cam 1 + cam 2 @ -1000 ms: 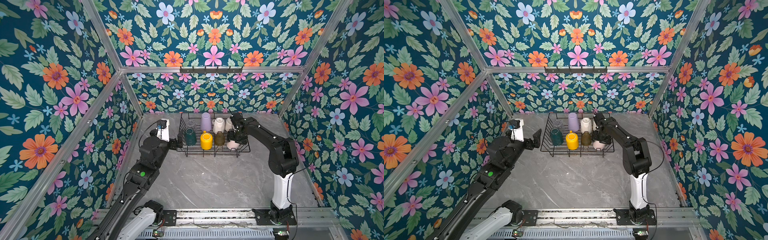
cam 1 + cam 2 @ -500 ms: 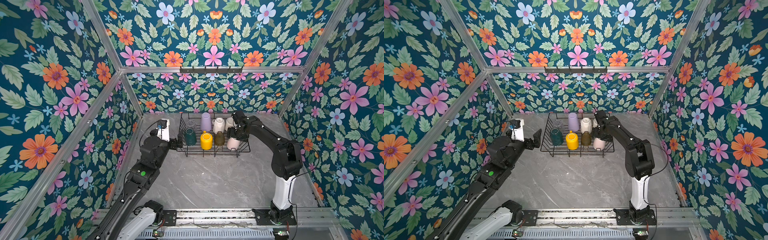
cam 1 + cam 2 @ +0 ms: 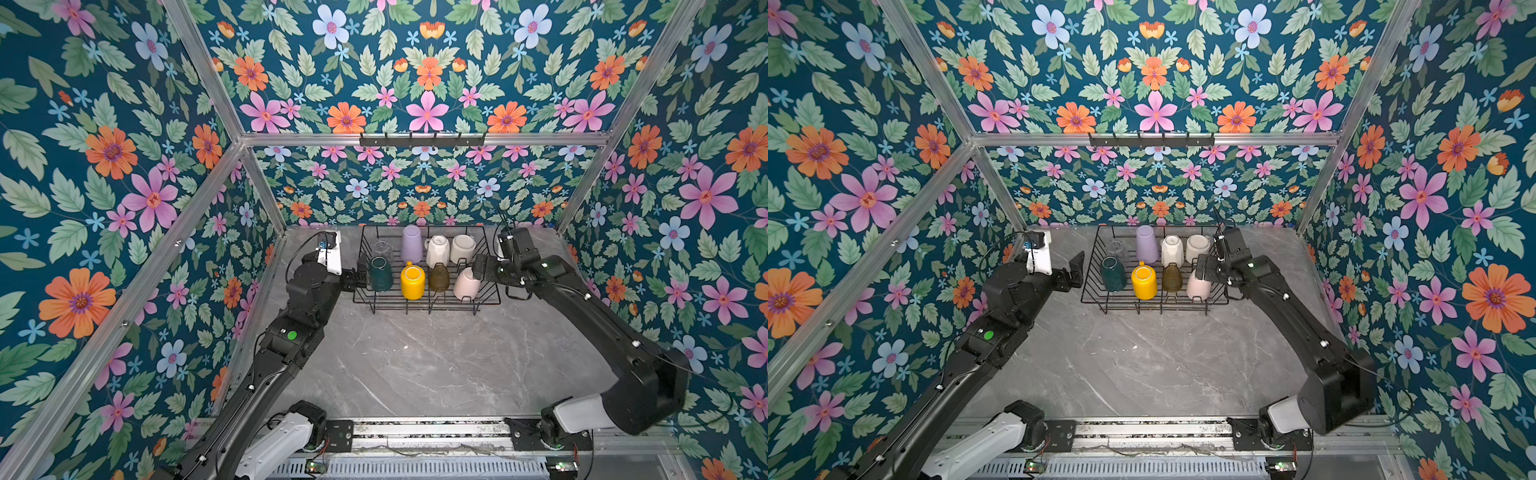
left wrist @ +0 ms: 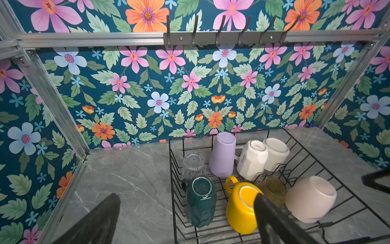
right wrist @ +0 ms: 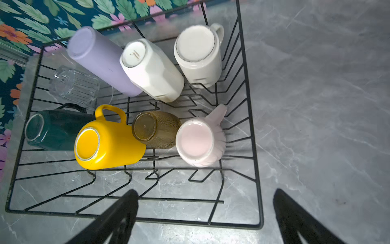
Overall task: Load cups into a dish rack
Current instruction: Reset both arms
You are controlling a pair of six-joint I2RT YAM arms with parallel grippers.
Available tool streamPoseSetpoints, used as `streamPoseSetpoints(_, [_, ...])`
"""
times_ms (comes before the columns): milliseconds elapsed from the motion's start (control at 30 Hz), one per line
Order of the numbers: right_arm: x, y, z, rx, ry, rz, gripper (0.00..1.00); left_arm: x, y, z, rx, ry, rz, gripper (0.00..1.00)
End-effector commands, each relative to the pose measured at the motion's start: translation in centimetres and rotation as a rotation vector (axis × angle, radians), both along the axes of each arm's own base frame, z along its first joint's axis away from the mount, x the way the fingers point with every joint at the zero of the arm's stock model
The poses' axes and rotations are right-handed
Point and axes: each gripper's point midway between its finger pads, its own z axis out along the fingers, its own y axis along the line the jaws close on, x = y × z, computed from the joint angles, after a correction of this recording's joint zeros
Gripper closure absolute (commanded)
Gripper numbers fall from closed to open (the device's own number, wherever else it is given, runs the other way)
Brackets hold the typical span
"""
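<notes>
Presently all cups (image 5: 152,69) sit inside the dish rack (image 5: 256,173), left gripper (image 4: 186,196) and right gripper (image 5: 205,191) spread empty at its sides, though the right's careless retreat could topple the leaning pink mug (image 5: 198,143).

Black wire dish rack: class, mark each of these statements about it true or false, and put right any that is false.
1. Eight cups are in the black wire dish rack. True.
2. The yellow ceramic mug sits between the dark green mug and the olive-brown glass. True.
3. The pale pink mug rests mouth up. False: its base faces up.
4. The right gripper has its jaws shut on the pale pink mug. False: the jaws stand open and hold nothing.
5. The lilac tumbler lies outside the rack. False: it is in the rack's back row.
</notes>
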Motion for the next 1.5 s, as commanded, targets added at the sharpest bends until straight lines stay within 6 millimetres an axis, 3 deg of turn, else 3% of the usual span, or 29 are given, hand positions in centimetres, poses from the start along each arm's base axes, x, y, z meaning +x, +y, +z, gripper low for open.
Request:
streamPoseSetpoints(0, [0.1,-1.5,1.4,-0.033,-0.149,0.007,0.01,0.7,1.4,1.1,-0.092,-0.052,0.1,0.0])
streamPoseSetpoints(67, [-0.4,-2.9,1.1,-0.016,-0.185,-0.017,0.01,1.3,1.5,0.2,-0.106,-0.076,0.122,0.0])
streamPoseSetpoints(300, [-2.3,-8.3,-1.6,-0.117,-0.262,-0.141,0.01,3.6,3.8,-7.6,0.035,-0.031,0.311,0.0])
streamPoseSetpoints(467, [-3.2,-11.0,-4.2,-0.176,-0.352,-0.212,0.01,3.4,5.2,-11.0,0.139,-0.089,0.38,0.0])
streamPoseSetpoints(633, [-3.5,-12.9,-6.3,-0.292,-0.443,-0.259,0.01,2.3,8.6,-14.3,0.135,-0.093,0.466,0.0])
streamPoseSetpoints(1000, [-1.2,-12.7,-9.9,-0.381,-0.519,-0.191,0.01,-0.4,14.8,-19.3,0.023,-0.076,0.613,0.0])
streamPoseSetpoints(1133, [-0.5,-12.2,-10.2,-0.328,-0.553,-0.13,0.01,0.6,14.5,-21.5,0.051,-0.023,0.595,0.0])
streamPoseSetpoints(1333, [0.0,-12.2,-11.3,-0.31,-0.562,-0.109,0.01,2.1,13.0,-21.1,0.093,-0.083,0.514,0.0])
streamPoseSetpoints(1467, [0.2,-12.5,-11.4,-0.288,-0.556,-0.111,0.01,2.2,13.3,-21.3,0.122,-0.104,0.533,0.0])
